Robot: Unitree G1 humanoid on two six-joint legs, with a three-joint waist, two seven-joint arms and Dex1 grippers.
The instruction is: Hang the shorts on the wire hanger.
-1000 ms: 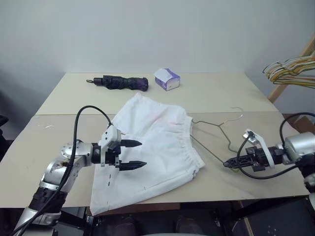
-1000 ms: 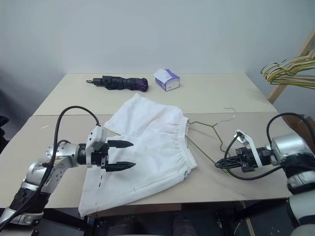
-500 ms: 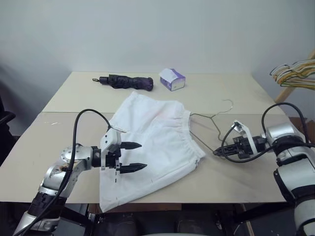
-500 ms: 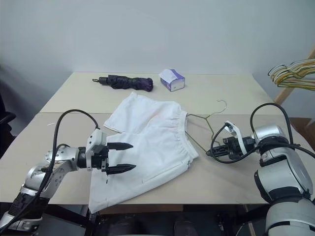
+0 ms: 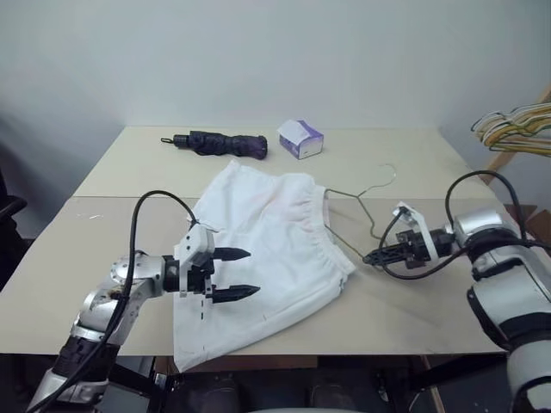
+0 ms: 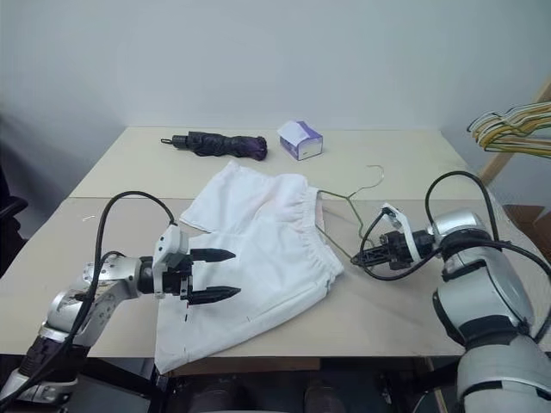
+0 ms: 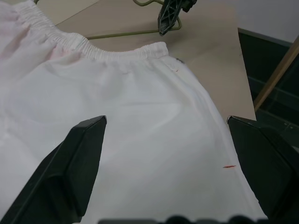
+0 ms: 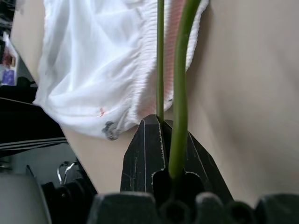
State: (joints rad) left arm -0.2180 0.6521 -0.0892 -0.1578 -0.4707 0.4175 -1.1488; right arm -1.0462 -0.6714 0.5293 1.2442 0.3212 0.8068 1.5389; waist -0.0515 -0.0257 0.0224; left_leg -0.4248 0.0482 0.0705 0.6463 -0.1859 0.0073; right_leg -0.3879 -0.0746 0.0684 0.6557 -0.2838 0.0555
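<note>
The shorts (image 5: 267,249) lie flat on the counter (image 5: 405,163); the hanger (image 5: 362,215) sits partly inside their waistband, pinched in the right tool (image 5: 372,256), likely for threading in; the left tool (image 5: 237,274) hovers wide over the fabric.

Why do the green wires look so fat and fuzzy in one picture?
In the right wrist view the wire hanger sits right against the camera, pinched in the right gripper, so it looks thick and soft-edged. In the left eye view the same hanger is thin and crisp at the shorts' waistband.
</note>
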